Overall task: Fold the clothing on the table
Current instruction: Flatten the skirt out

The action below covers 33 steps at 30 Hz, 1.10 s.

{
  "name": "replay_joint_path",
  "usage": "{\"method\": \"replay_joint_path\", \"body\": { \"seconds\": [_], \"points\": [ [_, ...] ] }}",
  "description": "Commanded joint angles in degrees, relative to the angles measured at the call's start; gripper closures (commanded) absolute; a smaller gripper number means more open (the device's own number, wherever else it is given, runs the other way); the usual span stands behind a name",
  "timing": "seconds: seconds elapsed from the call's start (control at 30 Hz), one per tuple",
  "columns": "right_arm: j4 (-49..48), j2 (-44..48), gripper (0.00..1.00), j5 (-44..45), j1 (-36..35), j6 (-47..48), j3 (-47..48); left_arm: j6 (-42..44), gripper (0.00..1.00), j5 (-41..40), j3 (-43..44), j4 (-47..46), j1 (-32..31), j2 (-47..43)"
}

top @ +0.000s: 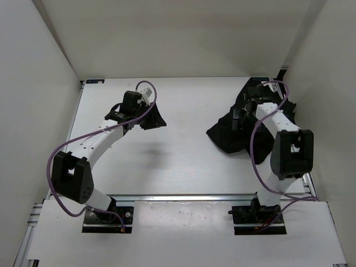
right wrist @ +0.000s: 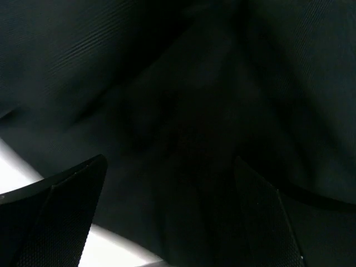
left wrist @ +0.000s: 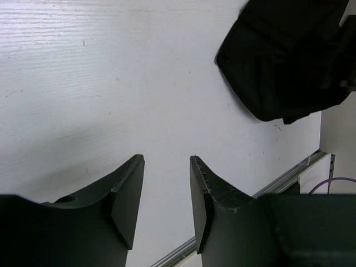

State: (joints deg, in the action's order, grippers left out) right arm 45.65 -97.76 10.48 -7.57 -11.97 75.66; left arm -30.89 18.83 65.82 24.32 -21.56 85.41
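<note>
Right tool wide above crumpled black fabric garment: best pinch single hem layer. Left tool half-open, empty.

Black crumpled garment: soft, matt, finely woven cloth; large white table: smooth, faintly streaked matt top, metal edge rail.

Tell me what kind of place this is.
Probably a robotics lab test cell: a white table with aluminium rails, boxed in by plain white walls, two robot arms bolted at its near edge.
</note>
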Motion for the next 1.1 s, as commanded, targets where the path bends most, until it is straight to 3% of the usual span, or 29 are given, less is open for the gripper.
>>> {"method": "replay_joint_path", "body": {
  "seconds": [0.0, 0.1, 0.2, 0.23, 0.27, 0.3, 0.37, 0.5, 0.7, 0.77, 0.83, 0.9, 1.0, 1.07],
  "points": [
    [-2.23, -8.30, 0.01, 4.37, 2.21, 0.10, 2.55, 0.57, 0.51, 0.85, -0.87, -1.11, 0.82, -3.31],
    [-1.61, -14.82, 0.04, 2.02, 1.69, 0.80, 4.59, 0.40, 0.50, 1.12, -2.27, -1.20, 1.52, -4.54],
    [-1.62, -17.11, 0.24, -7.89, 0.19, 0.72, 5.63, 0.22, 0.51, 0.95, -4.29, -1.47, 1.96, -5.95],
    [-1.79, -16.77, 0.40, -13.15, -0.42, 1.33, 5.55, 0.13, 0.51, 1.03, -4.91, -1.99, 2.40, -6.04],
    [-1.79, -14.77, 0.96, -15.55, -1.82, 1.42, 5.90, 0.39, 0.52, 1.29, -5.44, -2.25, 2.75, -6.48],
    [-1.18, -13.70, 1.00, -18.54, -2.79, 1.85, 5.90, -0.04, 0.51, 1.47, -5.79, -2.26, 3.19, -7.00],
    [-0.65, -6.96, 1.00, -24.17, -7.34, 5.53, 8.53, -0.05, 0.51, 1.91, -6.41, -2.96, 3.63, -6.83],
    [4.54, 3.26, 1.00, -43.92, -12.99, 7.05, 15.56, -0.39, 0.52, 2.70, -7.46, -3.13, 5.12, -7.36],
    [-9.40, 19.33, 1.00, -63.53, -5.54, -4.37, 6.98, -0.66, 0.54, 3.14, -8.26, -3.40, 5.30, -7.62],
    [-16.87, 23.11, 1.00, -64.44, -2.55, -9.02, 0.67, -1.01, 0.53, 3.14, -7.73, -3.48, 5.04, -7.10],
    [-18.13, 25.16, 0.99, -64.36, 1.41, -10.53, -3.40, -1.27, 0.53, 3.06, -7.64, -3.40, 4.69, -6.92],
    [-14.91, 25.34, 1.00, -63.92, 5.36, -9.75, -6.13, -1.27, 0.53, 3.06, -7.81, -3.22, 4.43, -7.10],
    [-6.40, 25.33, 0.97, -55.87, 7.48, -6.76, -10.70, -1.01, 0.53, 2.88, -7.11, -2.61, 4.34, -7.44],
    [-0.05, 25.68, 0.65, -45.58, 10.38, -6.32, -13.95, -0.92, 0.53, 2.70, -7.55, -2.43, 4.42, -7.97]
  ]
}}
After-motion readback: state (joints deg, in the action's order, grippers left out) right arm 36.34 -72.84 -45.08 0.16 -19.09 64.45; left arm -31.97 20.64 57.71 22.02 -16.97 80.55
